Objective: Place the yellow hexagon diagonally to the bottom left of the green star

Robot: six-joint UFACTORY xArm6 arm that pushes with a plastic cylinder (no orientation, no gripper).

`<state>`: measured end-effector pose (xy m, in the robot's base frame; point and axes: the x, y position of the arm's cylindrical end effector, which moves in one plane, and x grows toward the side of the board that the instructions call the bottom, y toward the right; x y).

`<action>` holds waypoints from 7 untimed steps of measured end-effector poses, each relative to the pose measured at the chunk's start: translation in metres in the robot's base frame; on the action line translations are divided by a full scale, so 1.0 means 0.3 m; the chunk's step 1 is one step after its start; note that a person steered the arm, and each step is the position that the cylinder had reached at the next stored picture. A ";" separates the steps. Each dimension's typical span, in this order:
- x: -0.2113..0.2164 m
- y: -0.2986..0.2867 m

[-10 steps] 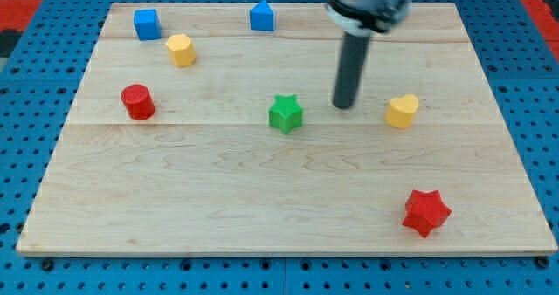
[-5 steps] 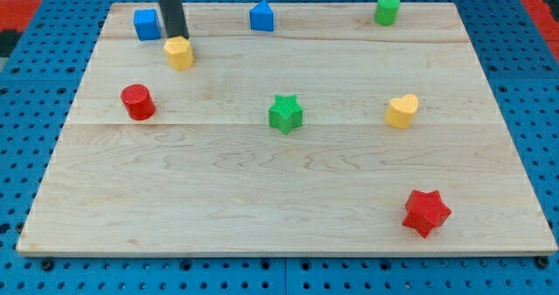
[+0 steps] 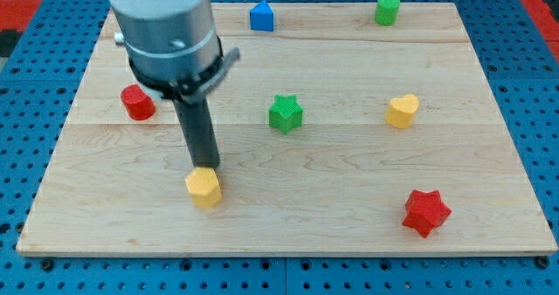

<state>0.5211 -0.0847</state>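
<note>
The yellow hexagon (image 3: 203, 188) lies on the wooden board (image 3: 349, 199), below and to the left of the green star (image 3: 286, 113) near the board's middle. My tip (image 3: 207, 167) touches the hexagon's upper edge, on the side towards the view's top. The rod rises from there into the arm's grey body, which fills the view's upper left.
A red cylinder (image 3: 136, 102) sits at the left, partly behind the arm. A blue house-shaped block (image 3: 261, 17) and a green cylinder (image 3: 387, 9) are at the top. A yellow heart (image 3: 402, 111) is at the right, a red star (image 3: 426, 211) at the bottom right.
My tip went from right of the green star to the yellow hexagon at the top left, then pushed it down to below left of the star. The arm now hides the blue cube.
</note>
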 end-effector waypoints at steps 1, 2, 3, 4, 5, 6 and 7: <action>0.002 -0.054; -0.011 -0.187; 0.140 -0.183; 0.196 -0.072; 0.149 0.033; 0.009 -0.099; -0.054 0.101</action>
